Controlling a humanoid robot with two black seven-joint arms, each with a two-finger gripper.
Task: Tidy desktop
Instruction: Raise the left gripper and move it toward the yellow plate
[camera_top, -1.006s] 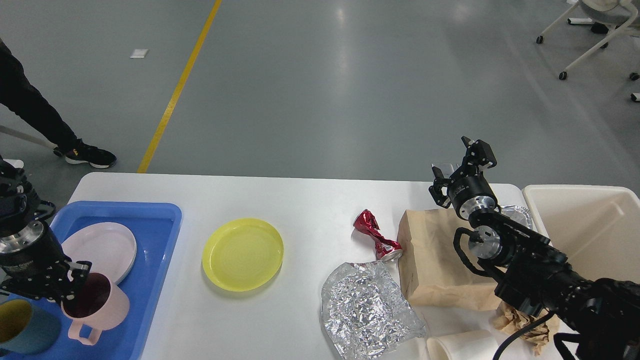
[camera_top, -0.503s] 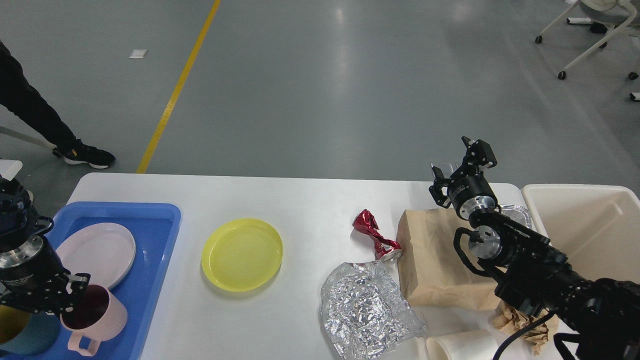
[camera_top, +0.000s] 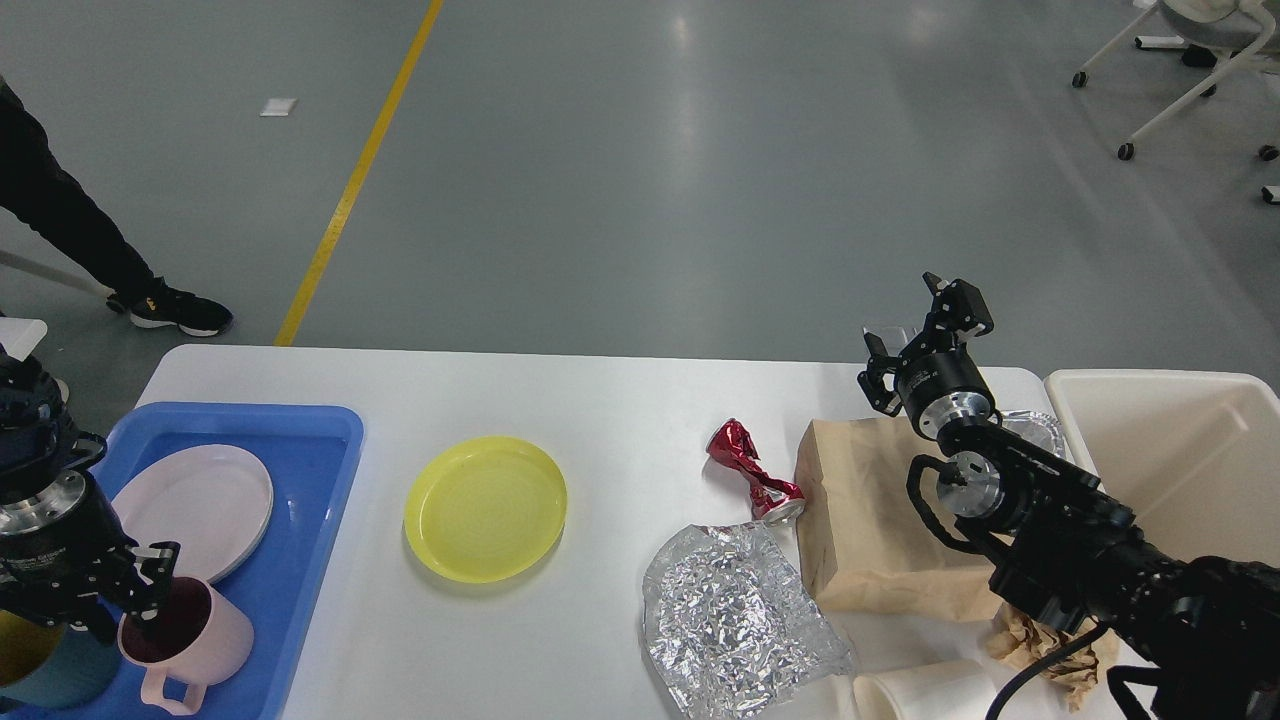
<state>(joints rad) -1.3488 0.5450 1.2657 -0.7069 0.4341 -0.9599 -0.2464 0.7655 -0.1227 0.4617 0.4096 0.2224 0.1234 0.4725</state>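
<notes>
Desktop (camera_top: 620, 400) below both jaws; left jaws (camera_top: 125, 600) letting go of pink mug (camera_top: 190, 640).

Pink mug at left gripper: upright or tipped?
Upright: the pink mug stands in the blue tray, mouth up, handle down front.

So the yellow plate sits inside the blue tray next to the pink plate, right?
Not quite. The head view shows the yellow plate lying on the bare white desktop, right of the blue tray. The pink plate is inside the tray.
</notes>
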